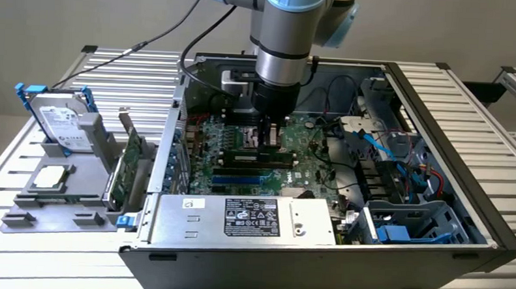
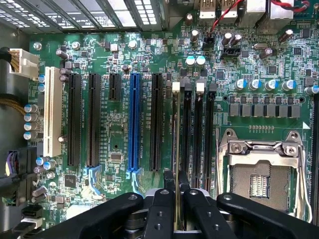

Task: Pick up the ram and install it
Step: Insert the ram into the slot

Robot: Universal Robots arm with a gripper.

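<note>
- The gripper (image 2: 177,206) is clamping the ram (image 2: 177,149) edge-on, directly above a memory slot (image 2: 187,134) on the motherboard (image 2: 114,149).
- Risk: a slightly tilted or offset ram is likely jamming against the slot wall, missing the latches.

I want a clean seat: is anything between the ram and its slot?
Nothing visible. The gripper holds the ram edge-on, lined up along the memory slots beside the CPU socket. No cable or part crosses that slot. The exterior view shows the gripper low over the motherboard.
</note>
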